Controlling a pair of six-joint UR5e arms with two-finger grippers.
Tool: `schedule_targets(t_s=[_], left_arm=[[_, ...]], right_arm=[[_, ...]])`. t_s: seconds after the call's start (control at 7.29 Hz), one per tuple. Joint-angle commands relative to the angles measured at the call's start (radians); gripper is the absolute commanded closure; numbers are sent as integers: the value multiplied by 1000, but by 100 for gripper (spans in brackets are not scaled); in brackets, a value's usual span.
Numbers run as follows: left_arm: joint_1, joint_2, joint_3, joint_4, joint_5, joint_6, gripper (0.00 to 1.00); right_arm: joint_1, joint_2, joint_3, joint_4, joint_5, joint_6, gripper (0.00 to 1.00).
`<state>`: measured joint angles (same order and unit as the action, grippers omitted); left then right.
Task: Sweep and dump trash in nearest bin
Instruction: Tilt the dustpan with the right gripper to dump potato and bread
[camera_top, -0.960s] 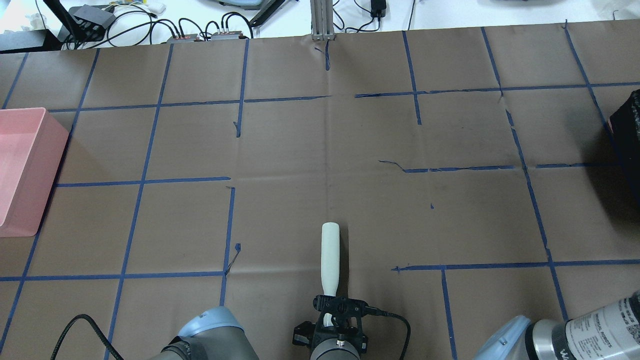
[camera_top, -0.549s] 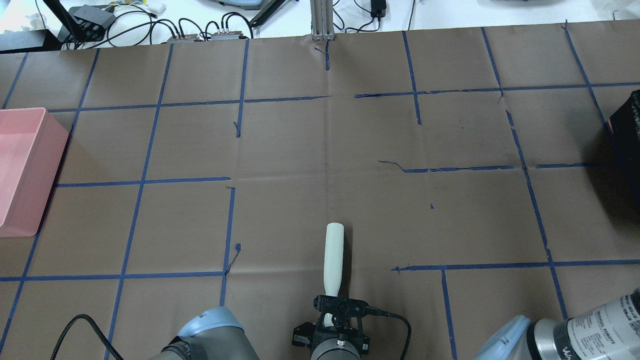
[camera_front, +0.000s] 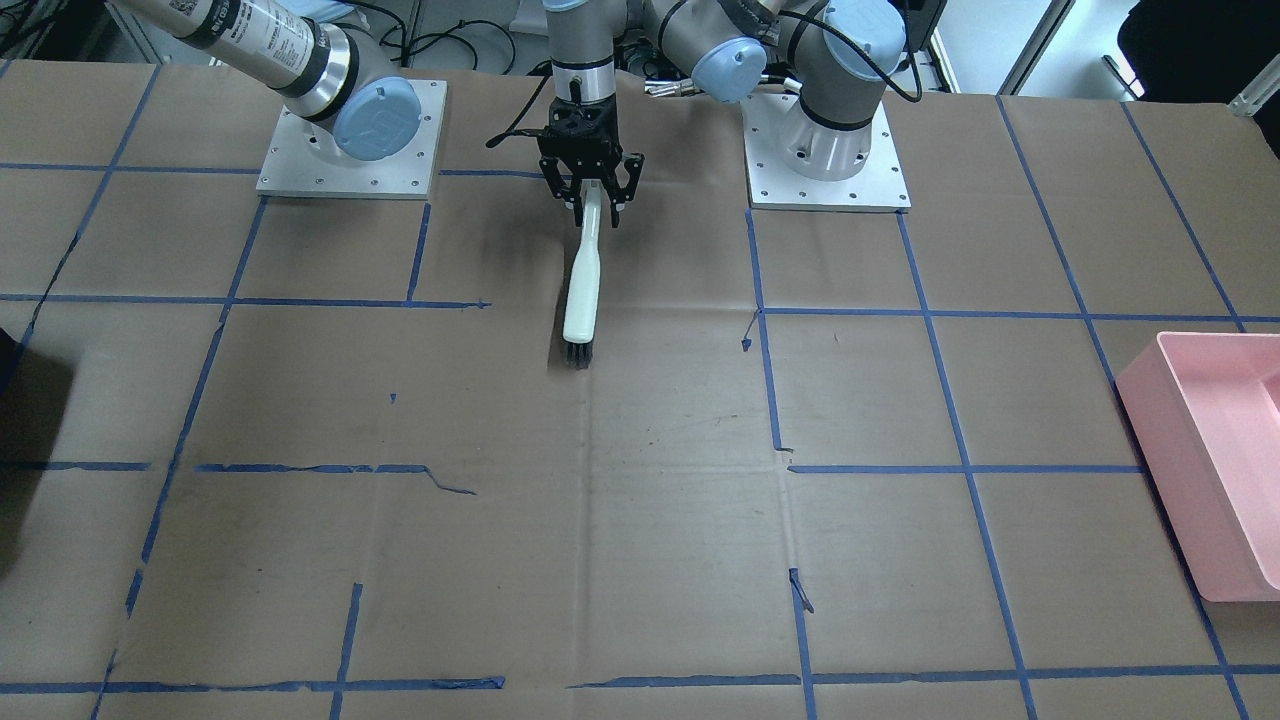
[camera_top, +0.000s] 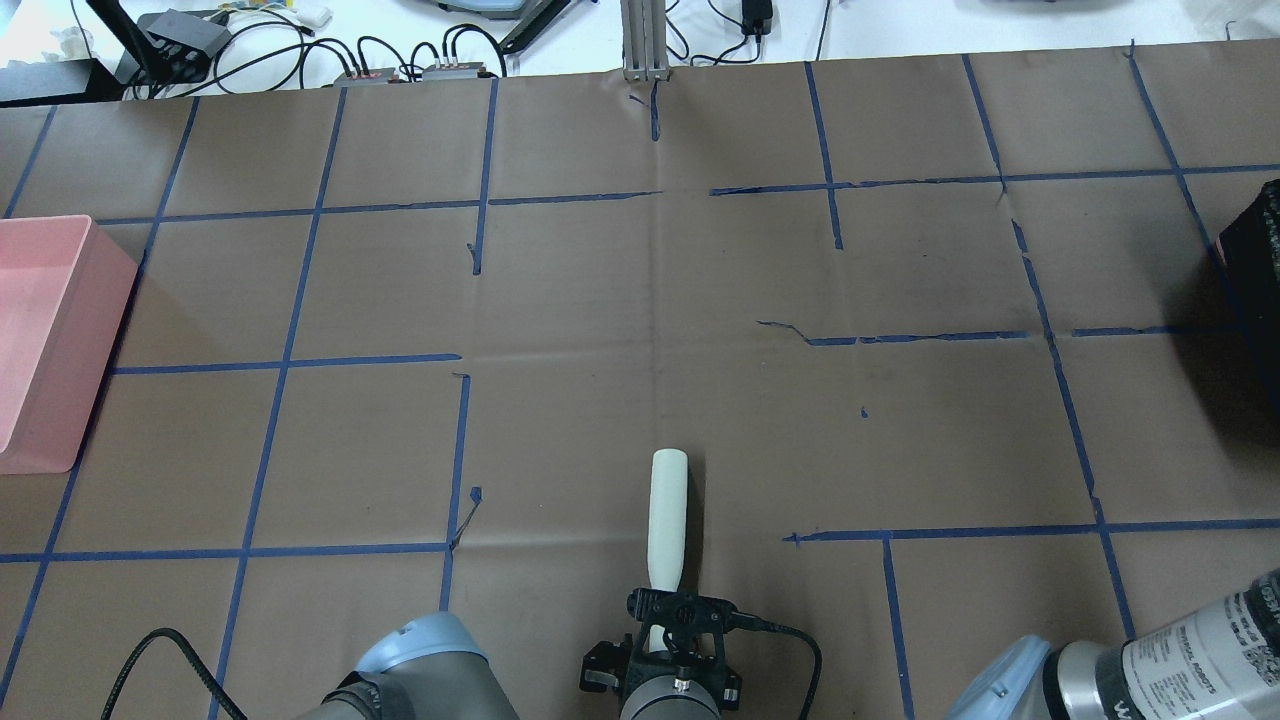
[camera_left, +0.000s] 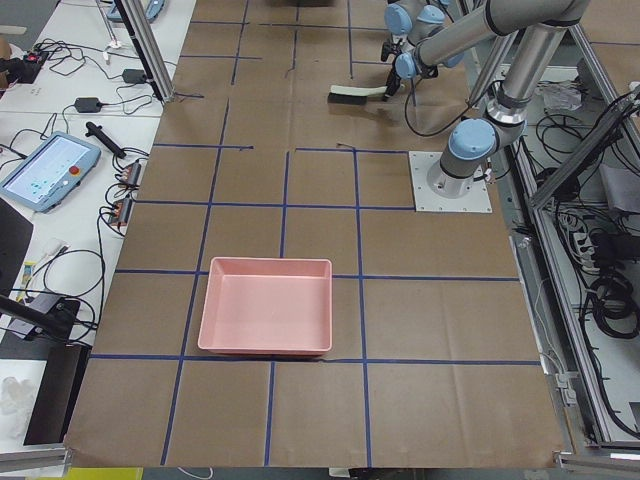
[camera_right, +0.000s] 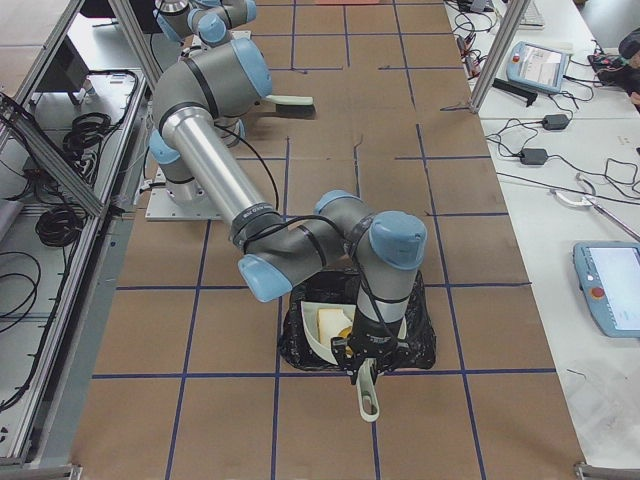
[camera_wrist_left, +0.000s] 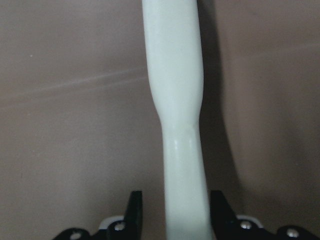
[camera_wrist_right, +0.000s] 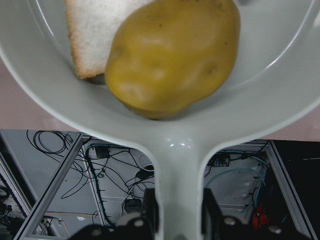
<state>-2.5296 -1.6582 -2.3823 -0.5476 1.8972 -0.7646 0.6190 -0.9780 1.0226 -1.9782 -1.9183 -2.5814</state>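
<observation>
White plastic dustpan (camera_wrist_right: 270, 95) hangs directly over the black bag-lined bin (camera_right: 420, 340), its handle pinched between the fingers of the right gripper (camera_wrist_right: 180, 209). Inside the pan lie the yellow-brown potato (camera_wrist_right: 170, 55) and one torn bread piece (camera_wrist_right: 92, 35) touching it; a second piece I cannot make out. Sweeping looks finished, and the dumping step is in hand. The next move likely calls for tipping the pan's lip downward so the load slides into the black bin rather than past its rim. Far from the black bin, the left gripper (camera_wrist_left: 177, 212) is letting go of a white-handled brush (camera_front: 582, 290); the pink bin (camera_left: 262, 343) sits even farther off
</observation>
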Motion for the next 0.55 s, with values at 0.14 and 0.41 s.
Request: schedule_targets(t_s=[0.14, 0.41], left_arm=[[0, 0, 2, 0, -1, 1, 16], [2, 3, 8, 3, -13, 2, 1]], right_arm=[[15, -42, 115, -170, -60, 14, 98], [15, -53, 131, -188, -70, 17, 98]])
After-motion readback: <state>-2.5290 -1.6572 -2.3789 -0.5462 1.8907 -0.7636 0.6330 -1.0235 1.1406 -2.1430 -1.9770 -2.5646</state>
